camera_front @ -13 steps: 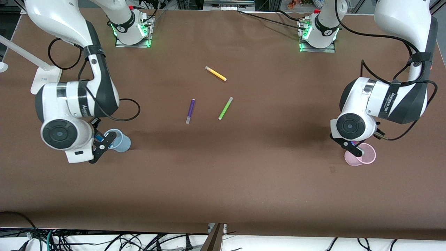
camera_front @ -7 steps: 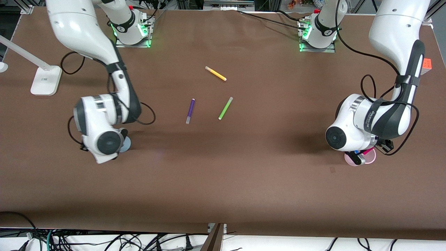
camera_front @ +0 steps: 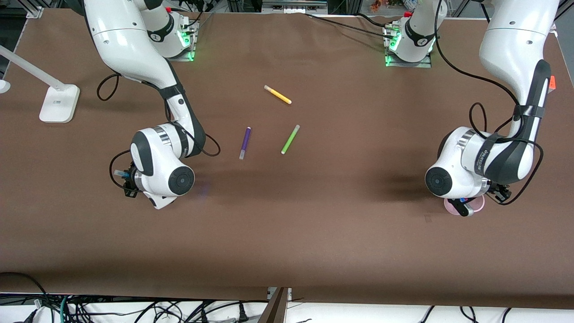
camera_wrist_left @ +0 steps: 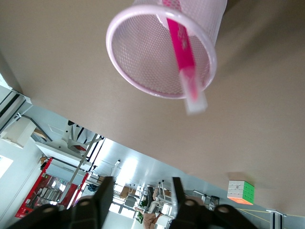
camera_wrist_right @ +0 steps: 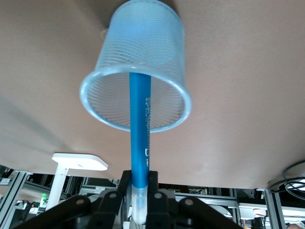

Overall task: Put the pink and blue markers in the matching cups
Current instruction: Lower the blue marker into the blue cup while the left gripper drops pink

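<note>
Pinching blue marker over blue cup; pink marker sitting in pink cup.

Right gripper (camera_wrist_right: 138, 210) squeezing the pale cap end of the blue marker (camera_wrist_right: 140, 143), its shaft reaching down into the blue cup (camera_wrist_right: 143, 57), lower left of the front view. Left gripper (camera_wrist_left: 140, 200) hanging spread and empty over the pink cup (camera_wrist_left: 143, 47), lower right of the front view, pink marker (camera_wrist_left: 183, 57) leaning inside against the rim. Purple pen (camera_front: 245, 142), green pen (camera_front: 290, 139) and yellow pen (camera_front: 277, 94) lying mid-frame; lamp base (camera_front: 58, 103) at upper left.
</note>
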You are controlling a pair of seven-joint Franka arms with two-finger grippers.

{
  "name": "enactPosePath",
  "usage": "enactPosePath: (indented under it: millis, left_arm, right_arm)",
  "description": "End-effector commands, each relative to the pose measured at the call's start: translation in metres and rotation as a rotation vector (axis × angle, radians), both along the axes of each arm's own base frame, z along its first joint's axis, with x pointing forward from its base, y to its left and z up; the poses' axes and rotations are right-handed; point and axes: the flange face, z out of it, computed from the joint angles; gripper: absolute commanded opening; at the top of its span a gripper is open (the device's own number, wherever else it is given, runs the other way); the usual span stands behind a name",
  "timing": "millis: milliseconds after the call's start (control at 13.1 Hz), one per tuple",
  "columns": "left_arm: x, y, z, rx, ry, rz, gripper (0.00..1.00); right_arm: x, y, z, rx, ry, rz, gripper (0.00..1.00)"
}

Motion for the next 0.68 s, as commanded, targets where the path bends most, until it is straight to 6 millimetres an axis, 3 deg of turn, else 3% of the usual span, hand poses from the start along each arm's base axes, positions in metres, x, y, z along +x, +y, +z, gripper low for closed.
enactPosePath:
  millis: [0,228,380,457,533,609]
  left_arm:
    - [0.005,-0.009,0.015,-0.015,-0.073,0.042,1.0]
    - [0.001,-0.022,0.077,-0.253,-0.177,0.247,1.0]
    - [-0.001,-0.024,0.126,-0.419,-0.265,0.402,1.0]
    - [-0.003,-0.024,0.151,-0.492,-0.313,0.474,1.0]
    - [-0.006,-0.024,0.175,-0.571,-0.352,0.546,1.0]
    - [-0.011,-0.025,0.204,-0.649,-0.389,0.601,1.0]
  right_arm:
    - [0.004,-0.005,0.01,-0.002,-0.007,0.018,1.0]
    - [0.016,0.01,0.047,0.048,-0.089,0.005,1.0]
    - [0.029,0.009,0.095,0.238,-0.201,-0.146,1.0]
    - [0.032,-0.005,0.129,0.33,-0.265,-0.258,1.0]
    - [0.03,-0.017,0.142,0.376,-0.3,-0.381,1.0]
    - [0.027,-0.028,0.168,0.426,-0.362,-0.497,1.0]
